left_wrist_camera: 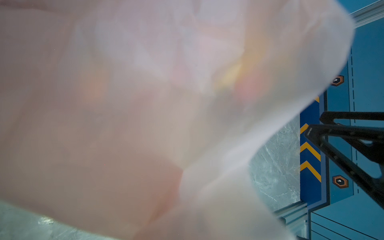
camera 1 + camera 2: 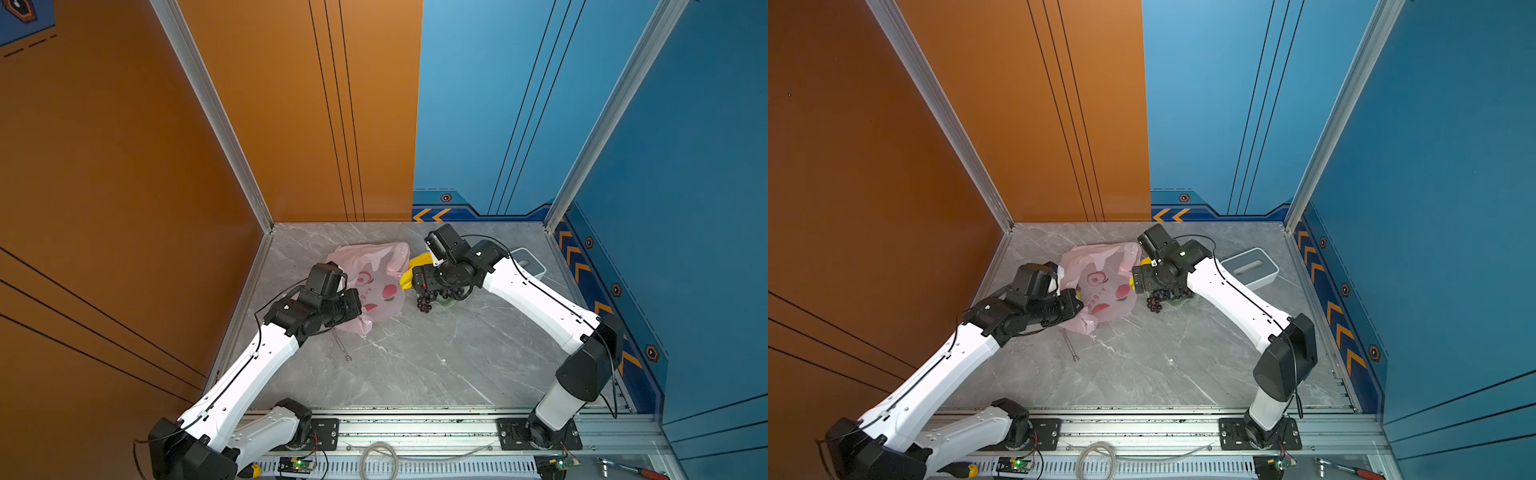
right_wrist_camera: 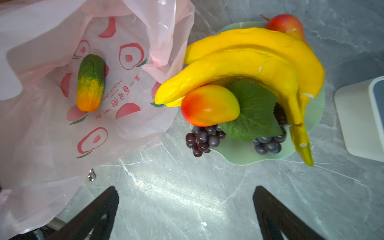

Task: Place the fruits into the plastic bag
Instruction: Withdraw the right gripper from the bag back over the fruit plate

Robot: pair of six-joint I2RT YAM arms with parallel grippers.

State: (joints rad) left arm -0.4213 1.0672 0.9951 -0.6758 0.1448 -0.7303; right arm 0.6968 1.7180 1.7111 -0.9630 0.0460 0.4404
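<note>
The right gripper point(image 3: 187, 209) hangs with jaws spread wide and nothing between them, over the bare table point(image 2: 436, 353) just short of the fruit pile.

Beyond it, the banana bunch point(image 3: 249, 62) lies over a red-orange mango point(image 3: 209, 106) and a green leaf on the pale green dish point(image 3: 245, 155). Dark grapes point(image 3: 202, 139) spill over the dish rim. A second red fruit point(image 3: 284, 24) sits behind the bananas.

Seen from above, the plastic bag point(image 3: 41, 135) lies at nine o'clock from the dish with its mouth open. One green-to-orange piece point(image 3: 90, 83) is already inside. A white box point(image 3: 357, 120) stands at two o'clock.

We judge the pile risky. Pulling the mango could drag the bananas off the dish or scatter the grapes.

The left gripper point(image 1: 314, 124) is closed at the bag's seven o'clock edge. Film covers its camera, so we cannot tell whether it pinches the bag. If not, the slack mouth may collapse.

The right arm rises from five o'clock, elbow high, forearm aimed toward ten, wrist bent down. The left arm reaches from seven o'clock toward one.
</note>
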